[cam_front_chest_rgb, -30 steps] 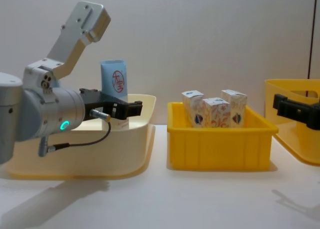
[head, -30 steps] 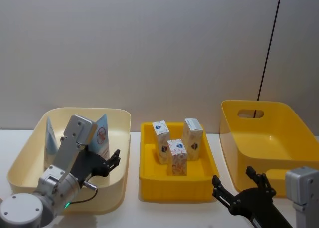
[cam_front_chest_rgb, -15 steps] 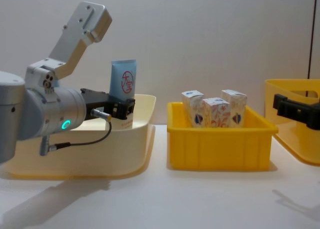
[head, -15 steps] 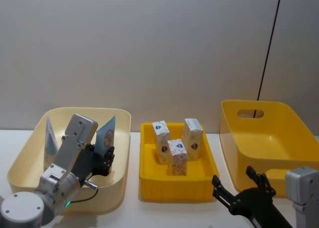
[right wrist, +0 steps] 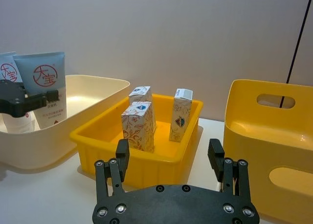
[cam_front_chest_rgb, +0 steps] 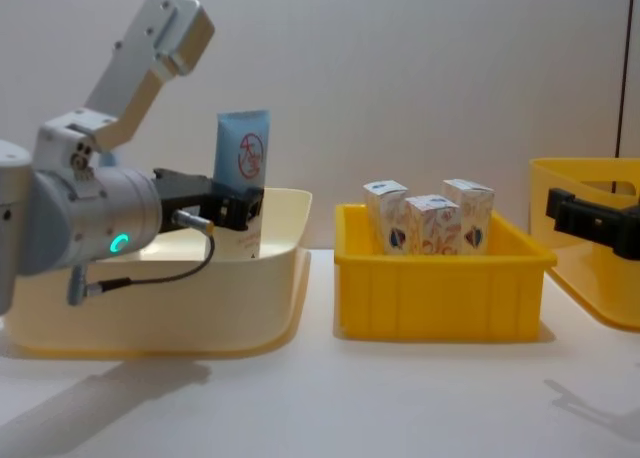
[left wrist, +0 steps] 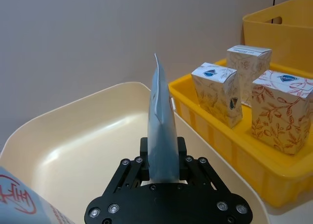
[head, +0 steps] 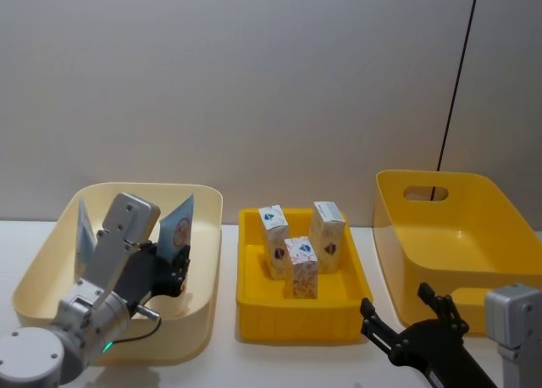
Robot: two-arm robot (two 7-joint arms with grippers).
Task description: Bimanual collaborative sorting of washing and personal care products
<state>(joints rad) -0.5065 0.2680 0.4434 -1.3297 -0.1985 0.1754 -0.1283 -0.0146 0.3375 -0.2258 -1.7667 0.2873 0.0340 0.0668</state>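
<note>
Chest view shows the left gripper (cam_front_chest_rgb: 245, 206) clamped on 1 pale blue tube (cam_front_chest_rgb: 243, 150), which stands flat end up near the right wall of the cream bin (cam_front_chest_rgb: 230, 313) at the table's (cam_front_chest_rgb: 320, 408) left edge. A 2nd tube (head: 85, 234) leans in the bin's far-left corner. 3 white cartons (head: 300, 266) stand upright in the small yellow bin (head: 301, 327) at the table's middle, 2 toward its far wall and 1 nearer. The right gripper (head: 395, 310) hovers low by the table's near edge, jaws spread and empty, just beside the large yellow bin (head: 474, 235) at the right edge.
</note>
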